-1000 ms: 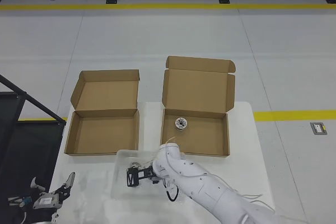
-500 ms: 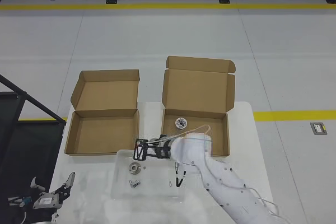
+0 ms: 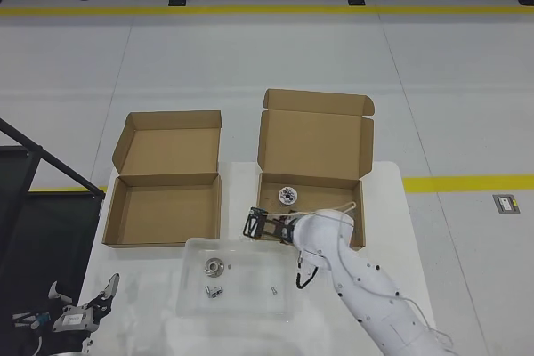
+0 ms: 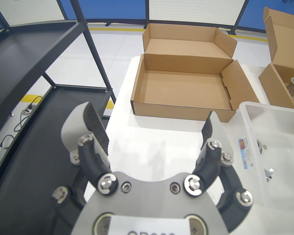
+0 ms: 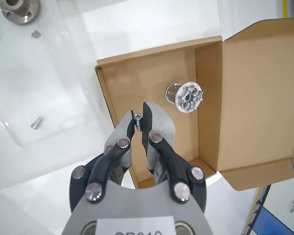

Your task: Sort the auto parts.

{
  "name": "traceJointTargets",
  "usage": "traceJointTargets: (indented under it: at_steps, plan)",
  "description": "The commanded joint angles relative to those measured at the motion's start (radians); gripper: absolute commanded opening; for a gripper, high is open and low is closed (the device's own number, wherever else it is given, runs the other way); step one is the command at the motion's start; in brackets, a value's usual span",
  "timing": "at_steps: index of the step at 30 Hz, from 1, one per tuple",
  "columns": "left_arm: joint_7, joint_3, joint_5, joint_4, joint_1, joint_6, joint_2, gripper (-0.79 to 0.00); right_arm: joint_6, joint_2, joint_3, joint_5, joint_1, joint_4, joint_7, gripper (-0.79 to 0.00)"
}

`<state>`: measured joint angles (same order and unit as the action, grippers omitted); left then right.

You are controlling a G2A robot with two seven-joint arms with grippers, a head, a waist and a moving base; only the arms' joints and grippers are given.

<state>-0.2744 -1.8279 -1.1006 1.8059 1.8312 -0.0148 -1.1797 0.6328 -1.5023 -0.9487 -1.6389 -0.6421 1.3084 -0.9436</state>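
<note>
My right gripper (image 5: 138,118) is shut on a small silver bolt (image 5: 138,121) and hangs over the near left edge of the right cardboard box (image 3: 338,233), seen from above as the right gripper (image 3: 251,224). A toothed silver hub (image 5: 185,97) lies inside that box, also visible as the hub (image 3: 287,195). The clear plastic bin (image 3: 194,298) holds a round flange (image 3: 214,265), a small part (image 3: 213,291) and a loose bolt (image 3: 272,288). My left gripper (image 4: 154,123) is open with nothing in it, well above the table's left front corner.
An open cardboard box (image 3: 125,233) with nothing in it sits at the back left of the white table (image 3: 400,267). A black metal shelf rack (image 4: 27,79) stands to the left of the table.
The right gripper has risen out of the clear bin with the bolt and travelled back and right to the right box's edge. The left arm has kept still.
</note>
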Motion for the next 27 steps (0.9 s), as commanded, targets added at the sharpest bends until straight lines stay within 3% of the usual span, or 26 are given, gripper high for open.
traceJointTargets:
  at_steps: [1, 19, 23, 27]
  plan:
    - [0.0, 0.0, 0.0, 0.0, 0.0, 0.0, 0.0, 0.0, -0.016, -0.001, -0.006, -0.002, 0.013, -0.048, 0.025, -0.785]
    - [0.0, 0.0, 0.0, 0.0, 0.0, 0.0, 0.0, 0.0, -0.149, -0.022, 0.016, -0.065, 0.119, -0.35, 0.11, -0.785]
    - [0.0, 0.0, 0.0, 0.0, 0.0, 0.0, 0.0, 0.0, -0.271, -0.03, 0.025, -0.107, 0.136, -0.427, 0.165, -0.785]
    - [0.0, 0.0, 0.0, 0.0, 0.0, 0.0, 0.0, 0.0, -0.289, -0.037, 0.015, -0.061, 0.14, -0.492, 0.256, -0.785]
